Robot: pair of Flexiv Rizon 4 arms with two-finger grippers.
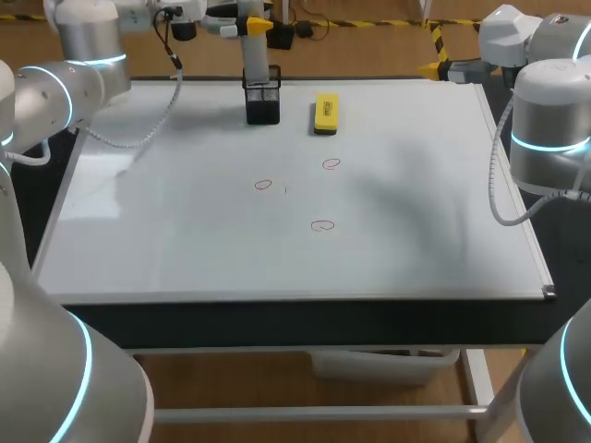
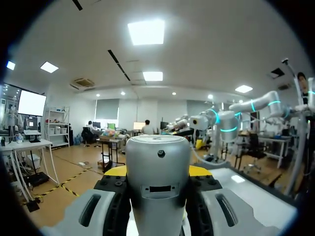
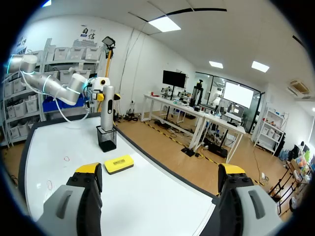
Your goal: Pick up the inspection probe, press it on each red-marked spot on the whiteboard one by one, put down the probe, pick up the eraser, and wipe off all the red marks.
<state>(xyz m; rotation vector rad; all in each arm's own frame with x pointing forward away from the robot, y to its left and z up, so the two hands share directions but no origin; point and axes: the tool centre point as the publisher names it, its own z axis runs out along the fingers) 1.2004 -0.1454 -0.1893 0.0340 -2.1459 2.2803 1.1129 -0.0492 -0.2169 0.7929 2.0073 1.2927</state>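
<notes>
The grey cylindrical probe (image 1: 256,57) stands upright in a black mesh holder (image 1: 263,102) at the back of the whiteboard (image 1: 185,231). My left gripper (image 1: 258,26) is shut on the probe's upper part; in the left wrist view the probe (image 2: 157,182) fills the gap between the fingers of that gripper (image 2: 158,170). The yellow eraser (image 1: 325,113) lies just right of the holder. Three red ovals (image 1: 264,185) (image 1: 331,164) (image 1: 321,225) are drawn mid-board. My right gripper (image 3: 160,172) hangs open over the board's right side, with the eraser (image 3: 119,163) and holder (image 3: 107,138) ahead of it.
The whiteboard covers nearly the whole tabletop, framed by a thin metal rim (image 1: 540,277). My right arm (image 1: 549,120) stands beside the right edge. A cable (image 1: 148,129) from my left arm droops over the board's back left corner.
</notes>
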